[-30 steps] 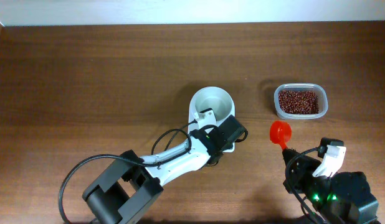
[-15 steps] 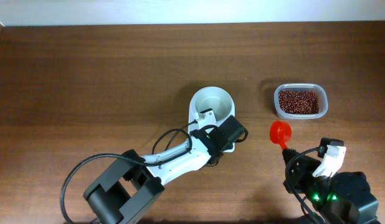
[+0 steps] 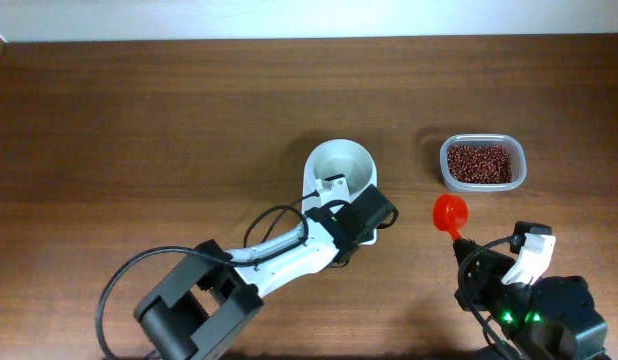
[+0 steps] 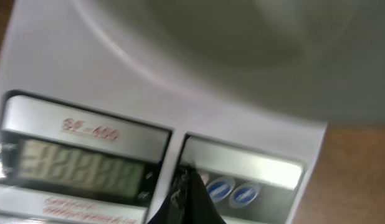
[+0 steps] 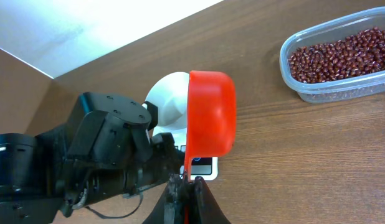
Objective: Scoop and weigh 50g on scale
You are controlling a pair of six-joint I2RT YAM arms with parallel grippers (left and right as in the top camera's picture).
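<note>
Hovering at the buttons (image 4: 233,190), contact unclear, left claw (image 4: 189,186) was shut, over the front panel of the scale (image 4: 255,106), mid-counter (image 3: 139,120). Scale judged light, rigid plastic, apt to skid. Bowl (image 3: 339,160) probably loose, so hold the base's sides instead. Right claw (image 5: 186,186) clamped the red scoop (image 5: 211,112) by its handle. Bean tub (image 5: 332,93) sat far right.

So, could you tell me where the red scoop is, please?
In the overhead view the red scoop is right of centre, held in the right gripper, between the scale and the bean tub.
</note>
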